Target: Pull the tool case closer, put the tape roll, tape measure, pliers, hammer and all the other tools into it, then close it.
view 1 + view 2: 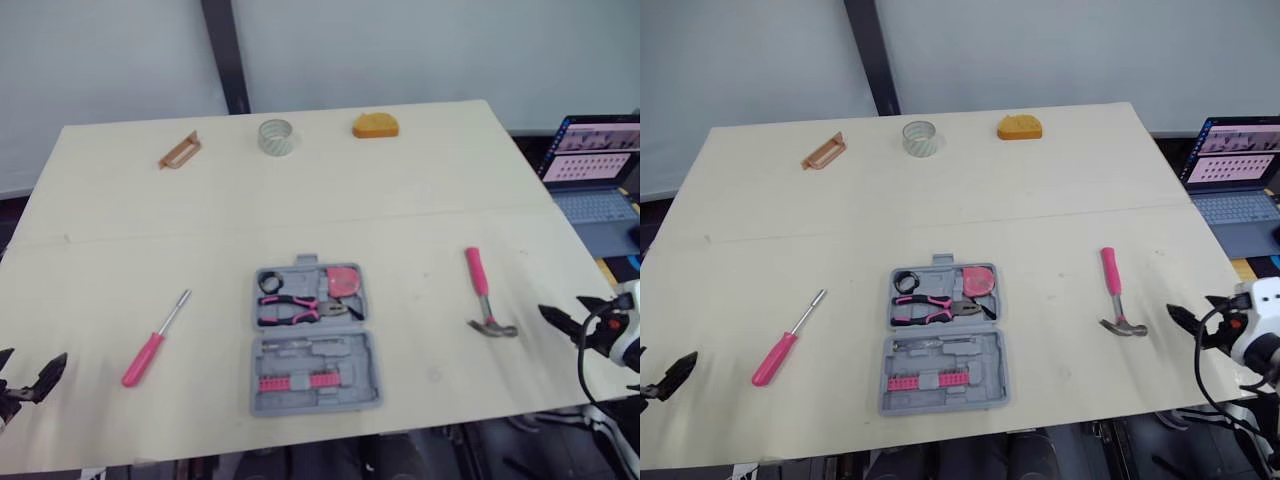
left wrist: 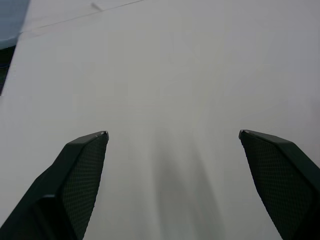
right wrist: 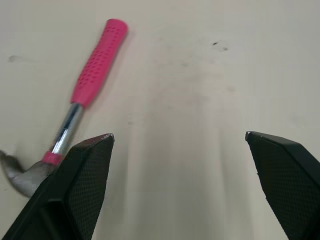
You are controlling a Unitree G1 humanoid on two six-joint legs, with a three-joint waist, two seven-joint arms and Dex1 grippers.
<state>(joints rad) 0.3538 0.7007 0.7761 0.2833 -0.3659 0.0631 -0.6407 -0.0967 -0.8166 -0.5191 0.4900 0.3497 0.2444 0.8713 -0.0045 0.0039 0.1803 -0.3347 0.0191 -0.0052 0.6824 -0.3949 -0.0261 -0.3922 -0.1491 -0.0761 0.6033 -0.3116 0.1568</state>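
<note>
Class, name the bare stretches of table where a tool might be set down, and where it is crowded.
Bare: the wide band between tape roll and yellow bread-shaped block at the far edge and the tool case; the gaps from case to screwdriver and to hammer. Crowded: inside the case.

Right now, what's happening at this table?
Nothing is being handled. The left end effector and right end effector are both open and empty, low by the front corners of the table. The tool case lies open mid-table with pink pliers inside. The hammer lies right of it, close to the right end effector. The screwdriver lies left, and the tape roll sits at the far edge.
</note>
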